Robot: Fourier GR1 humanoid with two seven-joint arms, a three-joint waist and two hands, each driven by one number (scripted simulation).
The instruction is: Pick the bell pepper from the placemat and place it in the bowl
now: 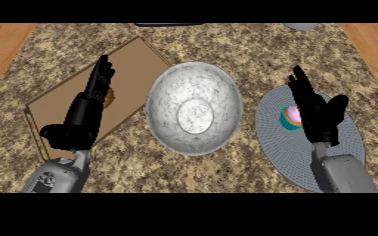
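Right hand [319, 112]: fingers straight, thumb spread, so released and gripping nothing
Cupcake: small pink, teal and orange item [290, 116], just left of those fingers and partly hidden by them
Under that hand: round grey ribbed placemat [273, 140], item lying on it
Left of the right hand: big white marbled bowl [159, 87], between both hands
Left hand [92, 100]: fingers stretched out, relaxed, over a brown rectangular board [140, 65]
By the left hand's right side: yellow-brown round bit [110, 98], can't tell what it is
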